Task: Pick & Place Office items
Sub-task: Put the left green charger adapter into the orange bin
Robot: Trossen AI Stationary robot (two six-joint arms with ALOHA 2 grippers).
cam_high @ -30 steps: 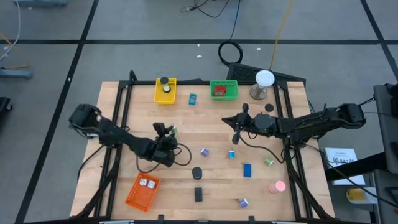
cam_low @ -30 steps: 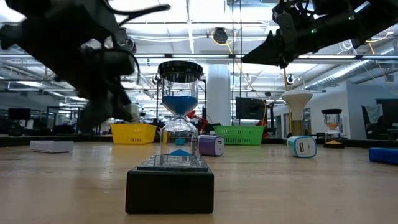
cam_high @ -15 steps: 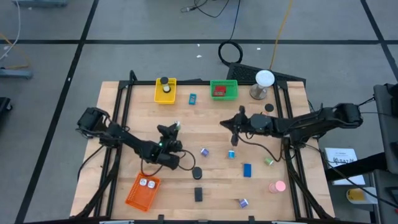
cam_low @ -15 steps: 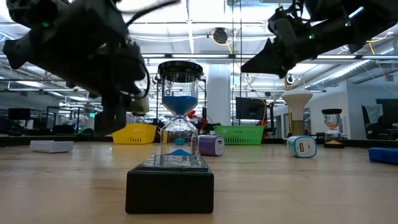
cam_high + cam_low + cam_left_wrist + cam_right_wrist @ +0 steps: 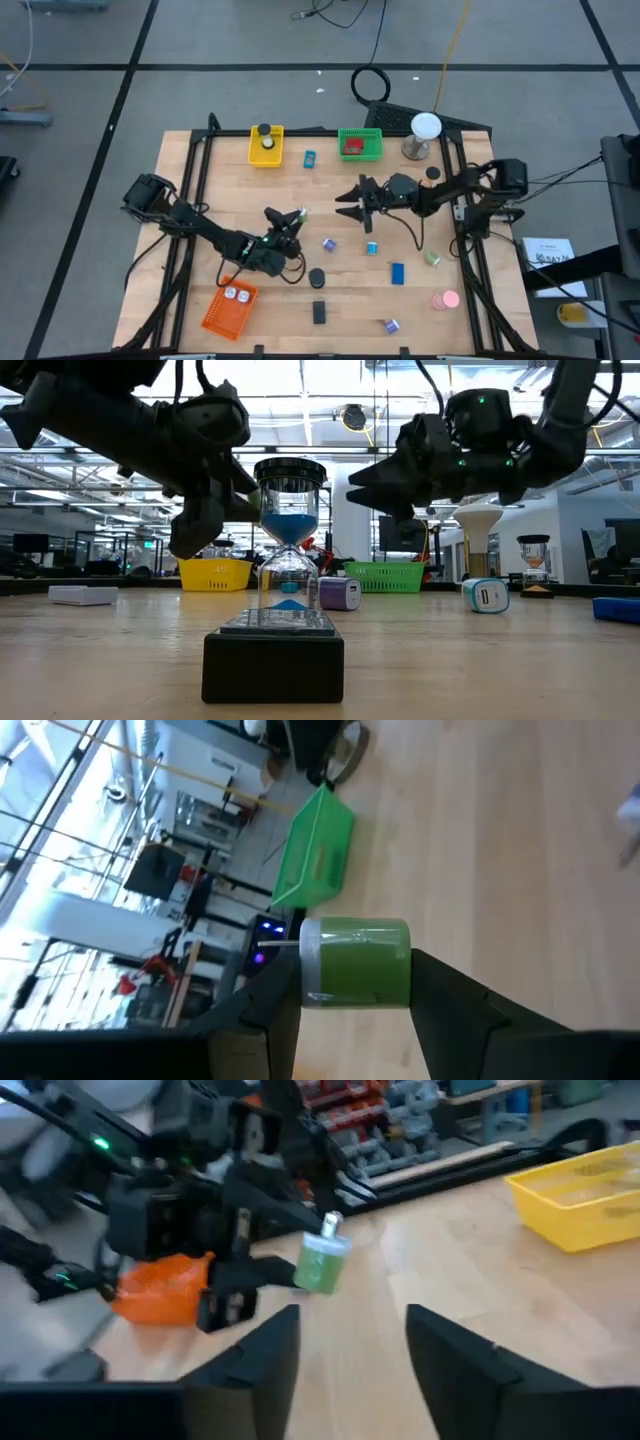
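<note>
Left arm held green clip, right arm empty

Left gripper [image 5: 355,982] hovered above the wooden surface [image 5: 330,200], jaws pinching a small green cylindrical clip with a grey cap [image 5: 356,963]. Right gripper [image 5: 347,203] hung mid-surface near it, jaws spread, nothing between them.

We see the table [image 5: 200,180] with three baskets: two at the far edge, one [image 5: 266,147] left of the other [image 5: 360,144], the third [image 5: 230,305] at the near left corner. The white funnel-shaped thing on its stand [image 5: 424,132] sits right of the far pair. Small pieces [image 5: 397,272] lie scattered across the near right half, an hourglass [image 5: 288,575] among them.
</note>
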